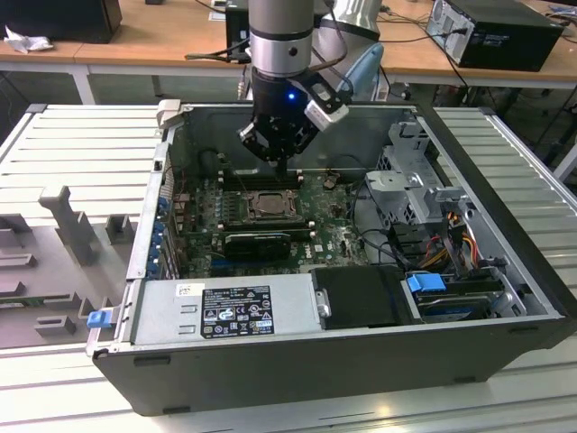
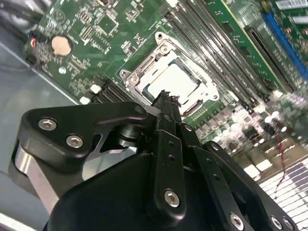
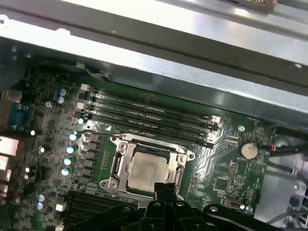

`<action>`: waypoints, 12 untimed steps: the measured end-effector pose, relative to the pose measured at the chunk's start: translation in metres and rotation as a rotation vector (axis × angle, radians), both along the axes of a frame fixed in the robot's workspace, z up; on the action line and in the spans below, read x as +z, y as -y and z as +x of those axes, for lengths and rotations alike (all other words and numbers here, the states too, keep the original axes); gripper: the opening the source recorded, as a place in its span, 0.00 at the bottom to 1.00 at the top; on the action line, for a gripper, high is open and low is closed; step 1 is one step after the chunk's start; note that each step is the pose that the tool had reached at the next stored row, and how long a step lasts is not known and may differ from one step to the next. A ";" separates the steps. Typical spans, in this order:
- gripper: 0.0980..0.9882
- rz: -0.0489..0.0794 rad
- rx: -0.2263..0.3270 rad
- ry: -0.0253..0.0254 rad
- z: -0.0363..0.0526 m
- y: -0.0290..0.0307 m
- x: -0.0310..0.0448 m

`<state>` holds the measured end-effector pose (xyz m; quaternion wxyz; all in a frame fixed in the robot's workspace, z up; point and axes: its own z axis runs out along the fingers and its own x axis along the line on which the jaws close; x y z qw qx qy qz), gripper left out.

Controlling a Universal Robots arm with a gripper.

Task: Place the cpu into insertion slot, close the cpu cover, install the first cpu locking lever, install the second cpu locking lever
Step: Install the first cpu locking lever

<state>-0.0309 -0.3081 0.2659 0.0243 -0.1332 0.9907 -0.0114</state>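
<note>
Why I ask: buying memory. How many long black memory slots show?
4 slots lie in full sight between the chip and the case wall in the first wrist view; further slots beyond the chip are partly hidden by the gripper.

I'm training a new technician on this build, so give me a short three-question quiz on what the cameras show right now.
1. Fill in: the gripper, hanging at the edge of the insertion slot, is ___ (open/shut).
2. True or false: the cpu cover stands upright, open.
3. Where is the cpu? A held in the gripper; B seated in the insertion slot, framed by the cover; C propped tilted on top of the cover.
Key: 1 shut; 2 false; 3 B.
</note>
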 end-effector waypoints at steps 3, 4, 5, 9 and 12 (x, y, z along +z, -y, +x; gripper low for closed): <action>0.01 0.000 0.022 -0.0009 -0.0077 -0.0002 -0.0015; 0.01 0.000 0.001 -0.0009 -0.0080 -0.0002 -0.0026; 0.01 0.000 -0.016 -0.0009 -0.0080 -0.0002 -0.0033; 0.01 0.000 -0.122 -0.0011 -0.0081 -0.0002 -0.0075; 0.01 0.000 -0.189 -0.0032 -0.0081 -0.0003 -0.0122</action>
